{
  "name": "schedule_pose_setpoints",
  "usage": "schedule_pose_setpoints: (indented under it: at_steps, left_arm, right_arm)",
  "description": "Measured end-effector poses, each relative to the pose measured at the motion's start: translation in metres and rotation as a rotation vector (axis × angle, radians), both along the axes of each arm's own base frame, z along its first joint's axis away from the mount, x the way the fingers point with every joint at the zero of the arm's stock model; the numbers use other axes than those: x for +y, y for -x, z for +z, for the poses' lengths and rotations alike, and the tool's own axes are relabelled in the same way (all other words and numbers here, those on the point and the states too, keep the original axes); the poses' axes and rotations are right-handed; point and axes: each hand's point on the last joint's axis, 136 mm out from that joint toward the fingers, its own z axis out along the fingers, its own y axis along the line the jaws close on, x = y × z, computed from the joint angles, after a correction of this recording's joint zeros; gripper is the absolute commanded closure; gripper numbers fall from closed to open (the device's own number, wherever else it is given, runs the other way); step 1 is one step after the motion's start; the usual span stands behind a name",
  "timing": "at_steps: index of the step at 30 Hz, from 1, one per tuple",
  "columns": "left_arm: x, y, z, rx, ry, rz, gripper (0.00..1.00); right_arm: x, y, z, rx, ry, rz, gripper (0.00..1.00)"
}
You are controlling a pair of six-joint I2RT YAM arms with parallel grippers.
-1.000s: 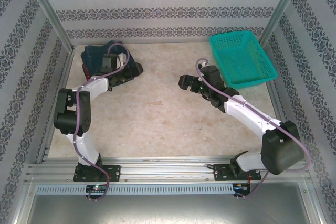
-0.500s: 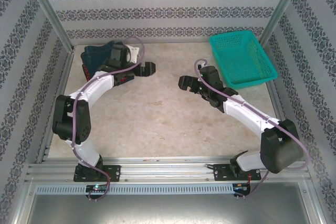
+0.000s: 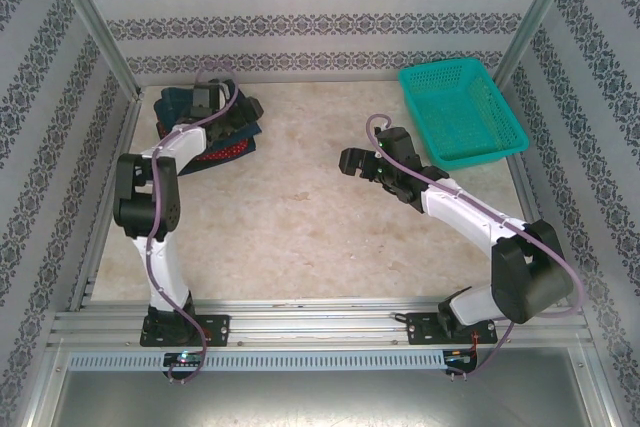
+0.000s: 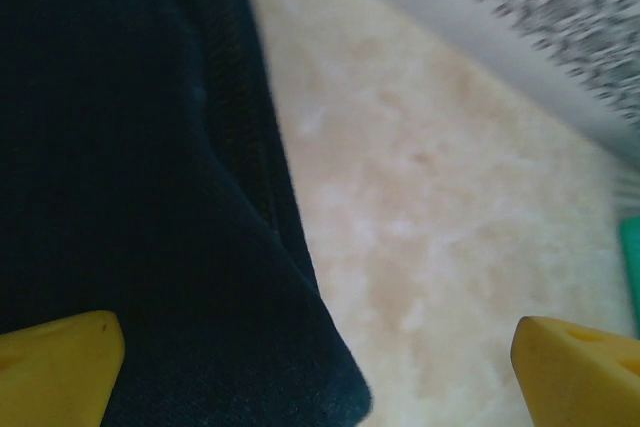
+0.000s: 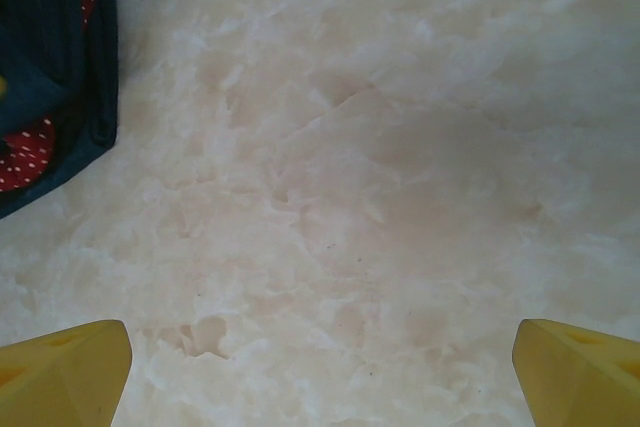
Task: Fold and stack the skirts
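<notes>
Top external: your left arm [image 3: 145, 197] covers much of the far-left-corner skirts [image 3: 235, 144]; left fingers [image 4: 60, 362], right fingers [image 5: 60, 367] spread apart.

The table top [image 3: 300, 247] has a beige, marble-like pattern with pale cloudy patches, and its surface looks flat and matte. 3 walls close it in: the back wall [image 3: 320, 22], the left wall [image 3: 40, 177] and the right wall [image 3: 600, 147], all in light paper with dark ornamental bands. A grey left post [image 3: 95, 27] and a right post [image 3: 541, 7] rise at the far corners. Aluminium rails [image 3: 320, 319] run along the near edge, with a grey metal sheet [image 3: 320, 397] below them. The light is soft and even.
</notes>
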Motion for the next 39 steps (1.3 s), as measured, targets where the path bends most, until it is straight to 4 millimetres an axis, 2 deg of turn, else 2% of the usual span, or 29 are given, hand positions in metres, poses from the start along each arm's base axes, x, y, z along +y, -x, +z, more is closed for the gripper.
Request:
schedule_pose_setpoints:
  at_steps: [2,6,11,16,19,23,25,27,30,34,36,39]
  left_arm:
    - [0.001,0.010,-0.014,0.031,0.013,-0.009,0.00]
    - [0.008,0.022,-0.007,0.021,0.045,-0.051,0.00]
    - [0.029,0.044,-0.012,0.064,0.016,-0.115,0.00]
    - [0.044,0.068,0.002,0.093,-0.015,-0.166,0.00]
    - [0.046,0.084,0.035,0.052,-0.026,-0.168,0.00]
    - [0.054,0.114,0.096,-0.087,-0.102,-0.094,0.00]
    - [0.068,0.137,0.124,-0.171,-0.175,0.002,0.00]
    - [0.086,0.160,0.136,-0.229,-0.246,0.116,0.00]
    - [0.114,0.194,0.118,-0.217,-0.334,0.284,0.00]
    - [0.143,0.227,0.052,-0.079,-0.442,0.427,0.00]
    - [0.149,0.237,0.019,-0.004,-0.478,0.438,0.00]
    - [0.150,0.238,-0.016,0.072,-0.507,0.413,0.00]
  right_arm:
    - [0.000,0.001,-0.001,0.005,0.000,-0.002,0.02]
    - [-0.002,0.003,-0.004,0.019,0.007,-0.002,0.02]
    - [-0.004,0.004,-0.006,0.026,0.018,-0.011,0.02]
    - [-0.017,0.006,-0.007,0.009,0.052,-0.058,0.02]
    - [-0.044,0.009,0.000,-0.036,0.093,-0.134,0.02]
    - [-0.100,0.013,0.015,-0.130,0.170,-0.271,0.02]
    - [-0.134,0.016,0.017,-0.174,0.223,-0.339,0.02]
    - [-0.161,0.021,0.011,-0.187,0.281,-0.388,0.02]
    - [-0.189,0.029,-0.010,-0.169,0.354,-0.423,0.02]
    - [-0.219,0.035,-0.030,-0.138,0.400,-0.465,0.02]
    - [-0.227,0.031,-0.034,-0.144,0.413,-0.467,0.02]
    - [-0.220,0.020,-0.050,-0.136,0.422,-0.399,0.02]
